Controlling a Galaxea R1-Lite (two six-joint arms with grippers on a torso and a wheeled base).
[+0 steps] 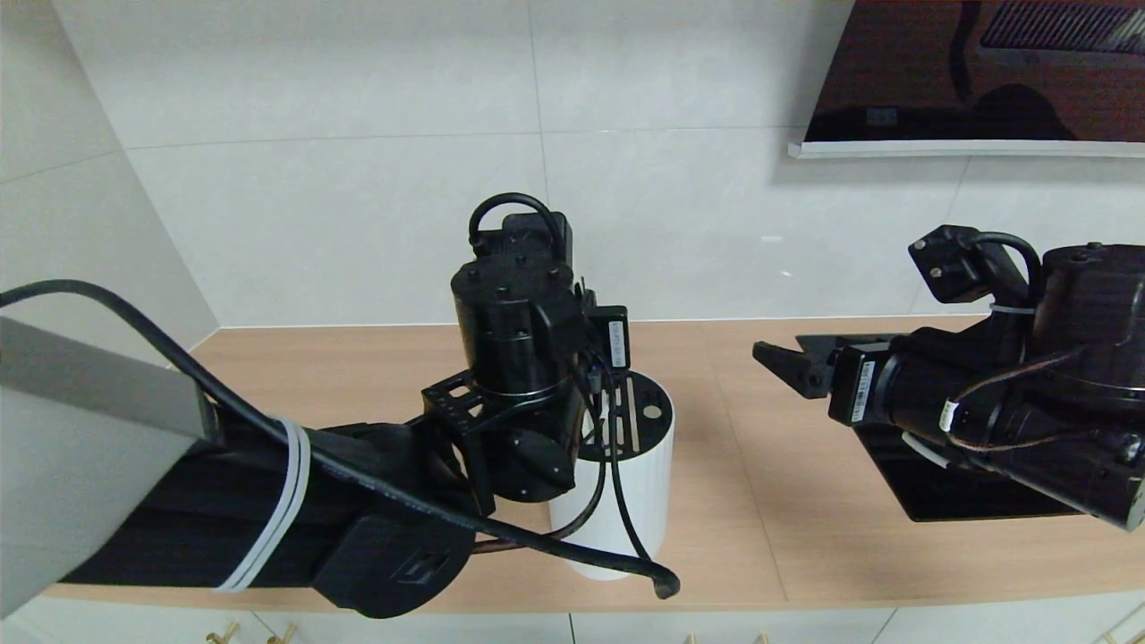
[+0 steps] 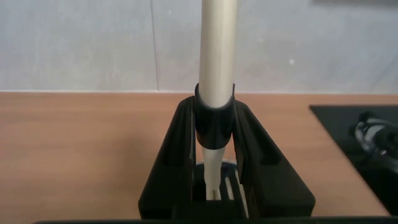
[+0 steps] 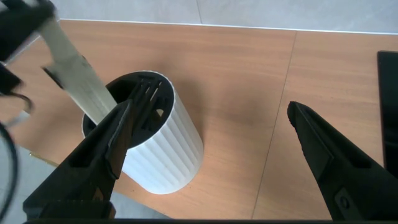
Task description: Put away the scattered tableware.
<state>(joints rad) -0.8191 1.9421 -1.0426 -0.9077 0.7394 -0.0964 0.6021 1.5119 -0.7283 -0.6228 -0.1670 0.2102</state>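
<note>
A white ribbed utensil holder with a black slotted top stands near the front of the wooden counter. My left gripper is right above it, shut on a cream-coloured utensil with a black collar. The utensil's lower end goes down into a slot of the holder. In the right wrist view the utensil leans into the holder's top, with the left gripper on its upper end. My right gripper hangs open and empty to the right of the holder, seen in the head view as the right gripper.
A black cooktop is set into the counter under the right arm. A dark range hood hangs on the tiled wall at the upper right. Bare counter lies between the holder and the cooktop.
</note>
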